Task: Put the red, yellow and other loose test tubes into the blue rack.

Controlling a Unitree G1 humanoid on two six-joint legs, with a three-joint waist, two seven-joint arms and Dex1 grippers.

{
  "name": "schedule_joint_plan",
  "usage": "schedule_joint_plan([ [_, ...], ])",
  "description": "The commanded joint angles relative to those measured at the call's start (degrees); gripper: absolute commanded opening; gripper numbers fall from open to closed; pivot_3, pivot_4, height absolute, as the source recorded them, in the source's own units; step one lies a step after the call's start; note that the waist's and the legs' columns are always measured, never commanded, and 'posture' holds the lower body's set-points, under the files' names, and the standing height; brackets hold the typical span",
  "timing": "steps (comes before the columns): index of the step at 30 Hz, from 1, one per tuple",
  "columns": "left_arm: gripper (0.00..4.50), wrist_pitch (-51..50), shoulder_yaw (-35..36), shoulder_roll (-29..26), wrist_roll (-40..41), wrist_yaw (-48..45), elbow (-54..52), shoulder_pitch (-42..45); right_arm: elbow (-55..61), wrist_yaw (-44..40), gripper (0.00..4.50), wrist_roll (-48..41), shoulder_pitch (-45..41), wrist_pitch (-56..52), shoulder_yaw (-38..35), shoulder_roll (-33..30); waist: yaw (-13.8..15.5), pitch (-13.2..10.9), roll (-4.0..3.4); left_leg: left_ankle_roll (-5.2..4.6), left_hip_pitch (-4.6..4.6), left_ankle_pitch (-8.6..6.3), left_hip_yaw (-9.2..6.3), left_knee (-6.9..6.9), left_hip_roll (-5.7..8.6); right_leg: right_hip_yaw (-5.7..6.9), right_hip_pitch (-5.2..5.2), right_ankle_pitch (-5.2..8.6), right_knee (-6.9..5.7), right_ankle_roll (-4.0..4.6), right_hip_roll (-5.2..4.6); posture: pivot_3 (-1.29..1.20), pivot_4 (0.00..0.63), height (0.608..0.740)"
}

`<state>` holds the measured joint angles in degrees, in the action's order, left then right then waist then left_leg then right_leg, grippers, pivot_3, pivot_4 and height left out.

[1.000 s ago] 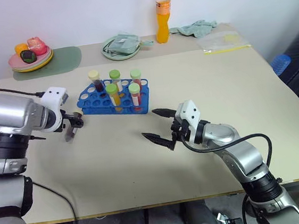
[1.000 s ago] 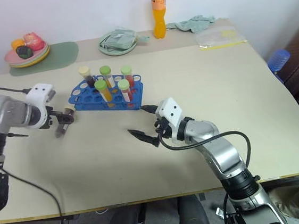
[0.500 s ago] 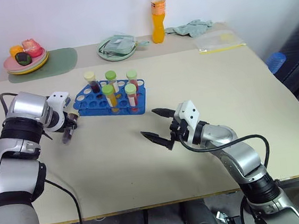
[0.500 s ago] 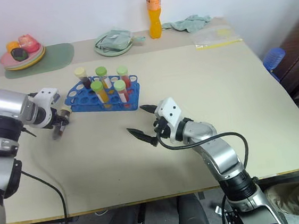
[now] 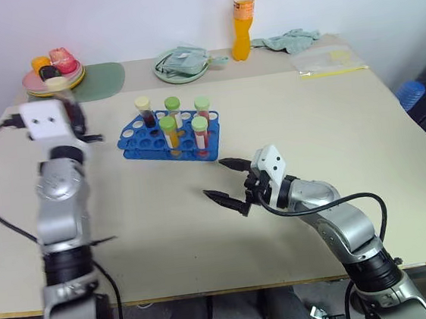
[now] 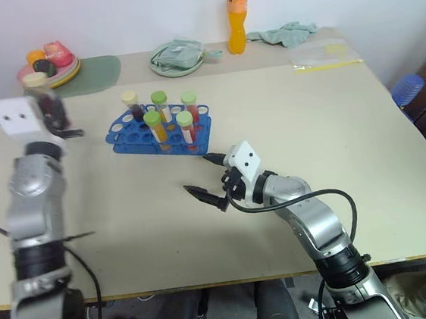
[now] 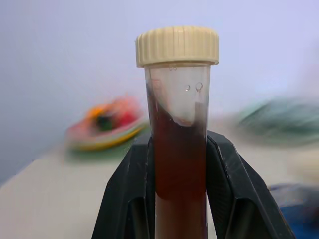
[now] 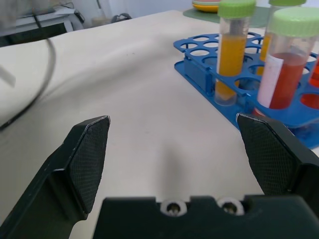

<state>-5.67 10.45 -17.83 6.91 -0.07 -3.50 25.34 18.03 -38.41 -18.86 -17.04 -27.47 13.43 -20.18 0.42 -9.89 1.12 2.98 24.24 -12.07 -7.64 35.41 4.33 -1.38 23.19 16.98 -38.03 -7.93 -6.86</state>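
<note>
While the blue rack [image 5: 169, 136] stood on the table [image 5: 284, 106] in front of me, a little to my left, with five capped tubes already upright in its holes, my left arm was the one that mattered. My left gripper [image 7: 181, 164] was closed on the dark tube [image 7: 178, 149] with the cream cap, its two fingers pressing the sides below the cap. The tube stood upright between them, long axis vertical, cap on top. From this hand the rack lay to the right and lower down, near but not touching. I judged that the tube must come over a free hole and go down straight. My right gripper [image 5: 228, 182] waited with jaws wide apart and empty, just in front of the rack, over the table
</note>
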Motion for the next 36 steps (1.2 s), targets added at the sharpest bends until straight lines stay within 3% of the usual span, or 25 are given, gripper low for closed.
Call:
schedule_joint_plan([
  [1, 0.78, 10.08, -4.36, 1.61, -6.06, 0.28, 2.86, -0.48, 1.84, -0.55, 4.5, -0.35, -1.02, 0.73, -0.47, 0.04, -0.26, 0.0, -0.01, -0.02, -0.01, -0.01, 0.02, 0.0, 0.0, 0.0, 0.0, 0.0, 0.0, 0.0, 0.01, 0.0, 0.15, 0.74],
  [7, 0.78, 14.23, -4.87, 4.7, -6.67, 0.79, 10.67, 0.56, 2.67, 0.45, 4.5, 0.13, -0.38, 0.61, -0.94, -0.18, -1.47, 0.01, -0.01, -0.06, -0.05, -0.03, 0.01, -0.07, -0.04, 0.0, 0.03, 0.0, -0.05, 0.01, 0.07, 0.0, 0.15, 0.74],
  [15, 0.78, 15.43, -4.85, 4.26, -9.19, 1.62, 17.05, 1.92, 2.89, 1.27, 4.5, 0.0, -0.14, 0.56, -1.05, -0.2, -1.33, 0.01, -0.01, -0.06, -0.05, -0.03, -0.01, -0.05, -0.03, 0.02, 0.02, 0.0, -0.05, 0.0, 0.07, 0.0, 0.15, 0.74],
  [36, 0.78, 21.08, -3.96, 5.79, -6.26, -0.68, 29.73, 6.51, 3.06, 2.34, 4.5, 0.33, -0.28, 0.6, -1.41, -0.45, -1.29, 0.01, 0.0, -0.05, -0.05, -0.02, -0.03, -0.05, -0.03, 0.05, 0.0, 0.0, -0.05, 0.0, 0.07, 0.0, 0.15, 0.74],
])
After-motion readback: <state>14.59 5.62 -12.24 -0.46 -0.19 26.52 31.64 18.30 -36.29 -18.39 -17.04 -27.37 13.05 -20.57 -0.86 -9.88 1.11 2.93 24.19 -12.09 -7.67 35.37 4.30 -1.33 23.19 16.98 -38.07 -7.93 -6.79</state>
